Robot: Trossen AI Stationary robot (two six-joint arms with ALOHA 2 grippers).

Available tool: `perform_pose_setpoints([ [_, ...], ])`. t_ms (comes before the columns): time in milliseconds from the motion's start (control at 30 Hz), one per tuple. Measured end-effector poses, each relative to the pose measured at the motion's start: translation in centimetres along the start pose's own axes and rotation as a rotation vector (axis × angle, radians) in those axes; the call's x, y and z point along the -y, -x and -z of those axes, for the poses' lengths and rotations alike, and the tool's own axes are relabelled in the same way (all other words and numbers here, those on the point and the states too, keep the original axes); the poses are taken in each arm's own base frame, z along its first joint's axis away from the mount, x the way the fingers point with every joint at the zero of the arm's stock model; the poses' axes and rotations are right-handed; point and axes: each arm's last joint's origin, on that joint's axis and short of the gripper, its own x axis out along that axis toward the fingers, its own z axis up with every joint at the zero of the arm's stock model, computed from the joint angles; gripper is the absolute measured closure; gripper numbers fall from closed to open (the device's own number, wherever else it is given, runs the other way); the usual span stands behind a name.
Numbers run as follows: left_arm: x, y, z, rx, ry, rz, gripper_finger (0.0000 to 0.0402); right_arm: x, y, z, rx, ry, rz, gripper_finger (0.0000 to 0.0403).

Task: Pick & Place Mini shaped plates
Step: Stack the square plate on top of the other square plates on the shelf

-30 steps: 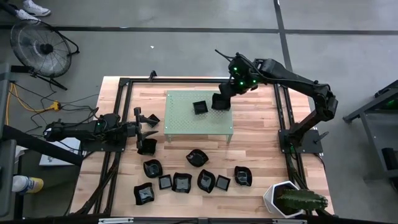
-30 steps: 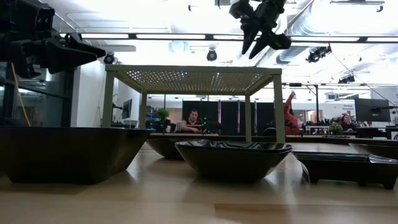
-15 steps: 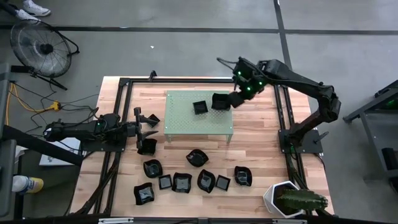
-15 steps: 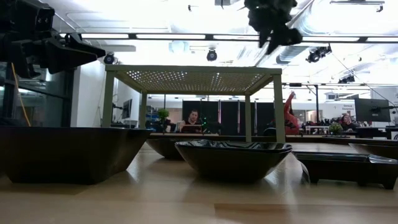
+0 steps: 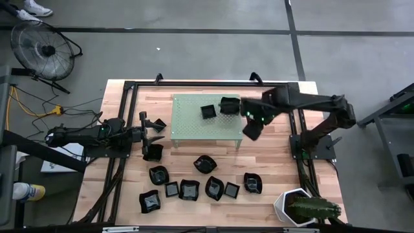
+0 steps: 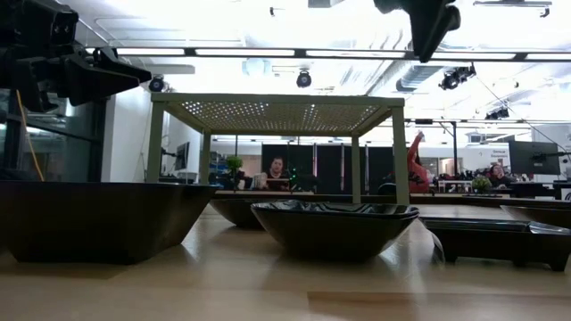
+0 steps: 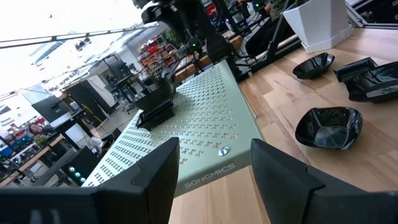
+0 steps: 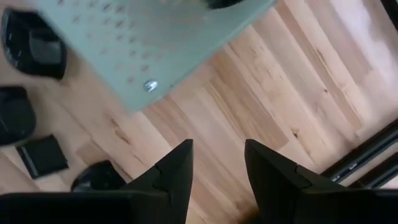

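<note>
Nearest to the low camera, most mini shaped plates [image 5: 189,189] lie in a loose row on the wooden table [image 5: 272,155], at its near part, waiting because nobody has carried them. A little farther, my left gripper [image 5: 155,129] waits with fingers spread beside one plate at the table's left side. Behind it stands the green perforated stand [image 5: 207,129], and two plates [image 5: 218,108] sit on its far part, I judge as the goal place. My right gripper [image 5: 251,131] hangs empty, fingers apart, above the stand's right edge, probably heading for another plate.
</note>
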Motion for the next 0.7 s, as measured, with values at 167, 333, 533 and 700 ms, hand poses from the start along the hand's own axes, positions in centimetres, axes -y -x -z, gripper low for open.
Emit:
perform_pose_setpoints([
  [167, 0.0, 0.0, 0.0, 0.000, 0.000, 0.000, 0.0208, -2.7, 0.5, 2.0, 0.034, 0.087, 0.010, 0.0263],
  [333, 0.0, 0.0, 0.0, 0.000, 0.000, 0.000, 0.0208, -5.1, 1.0, 4.2, 0.058, 0.146, -0.022, 0.0263],
  [533, 0.0, 0.0, 0.0, -0.001, 0.000, 0.000, 0.0208, -7.7, 1.6, 6.2, 0.119, 0.286, -0.106, 0.0263],
  [700, 0.0, 0.0, 0.0, 0.000, 0.000, 0.000, 0.0208, -10.0, 1.4, 7.0, 0.184, 0.336, -0.164, 0.0263],
])
